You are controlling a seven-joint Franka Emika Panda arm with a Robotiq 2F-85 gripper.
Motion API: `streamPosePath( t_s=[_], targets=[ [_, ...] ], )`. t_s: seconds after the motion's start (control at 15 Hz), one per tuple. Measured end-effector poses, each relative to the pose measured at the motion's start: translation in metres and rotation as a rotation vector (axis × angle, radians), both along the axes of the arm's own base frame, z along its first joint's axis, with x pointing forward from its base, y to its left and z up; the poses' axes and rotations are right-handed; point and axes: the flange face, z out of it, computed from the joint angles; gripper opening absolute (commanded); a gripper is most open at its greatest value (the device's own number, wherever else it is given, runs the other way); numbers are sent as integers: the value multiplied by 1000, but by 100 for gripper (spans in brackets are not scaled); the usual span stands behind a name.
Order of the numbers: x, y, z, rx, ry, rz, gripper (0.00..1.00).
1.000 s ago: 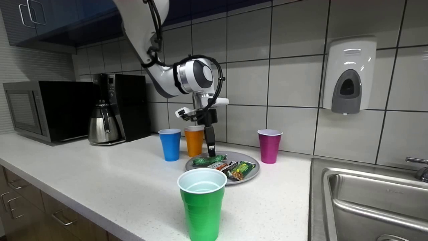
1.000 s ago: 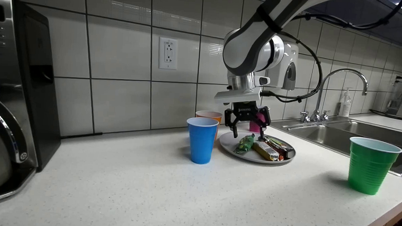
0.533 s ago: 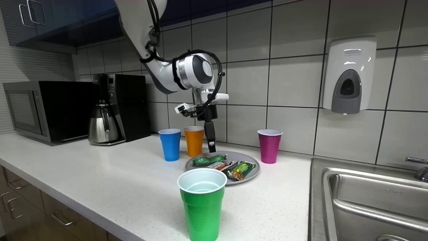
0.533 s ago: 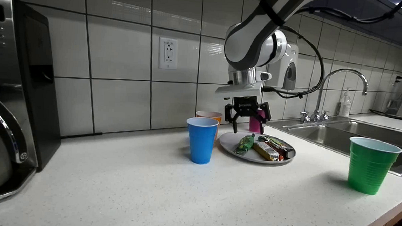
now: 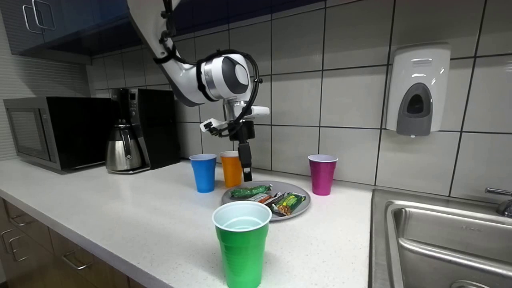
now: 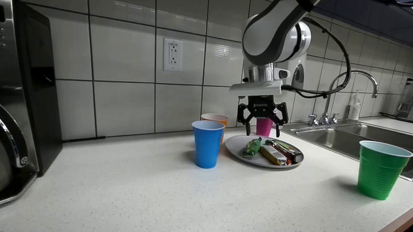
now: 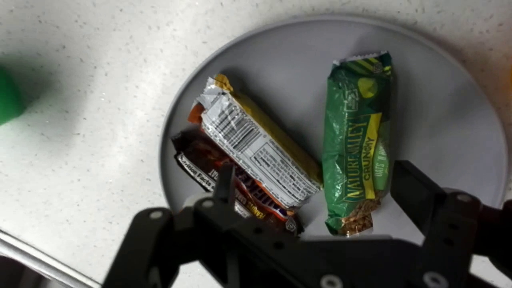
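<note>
My gripper [image 6: 263, 132] hangs over the back part of a grey plate [image 6: 233, 147], its fingers apart with nothing between them. In the wrist view a green wrapped granola bar [image 7: 354, 140] lies below, in the space between the fingers [image 7: 416, 192], nearer the right one. Left of it are a bar with a white barcode back [image 7: 260, 156] and a dark brown wrapped bar [image 7: 200, 150], partly covered by the left finger. An exterior view also shows a green-yellow wrapped bar [image 5: 291, 203] on the plate's right. None of the bars is touched.
A blue cup [image 6: 207, 144] and an orange cup [image 5: 231, 170] stand beside the plate, a magenta cup [image 5: 322, 176] on its far side. A green cup [image 5: 242, 248] stands in front. Coffee maker [image 5: 158, 128], microwave [image 5: 80, 132], sink [image 5: 382, 240] and tiled wall bound the counter.
My gripper has risen from close above the bars and shifted sideways, staying open: leftward in an exterior view, rightward from the opposite angle. Bars, plate and cups have not moved.
</note>
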Motion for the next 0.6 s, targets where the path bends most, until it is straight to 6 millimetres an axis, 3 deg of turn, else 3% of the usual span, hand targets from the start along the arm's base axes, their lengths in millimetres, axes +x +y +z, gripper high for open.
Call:
streamPosePath(
  t_s=[0.6],
  targets=[
    [-59,-6,24,25,-19,5,100]
  ],
)
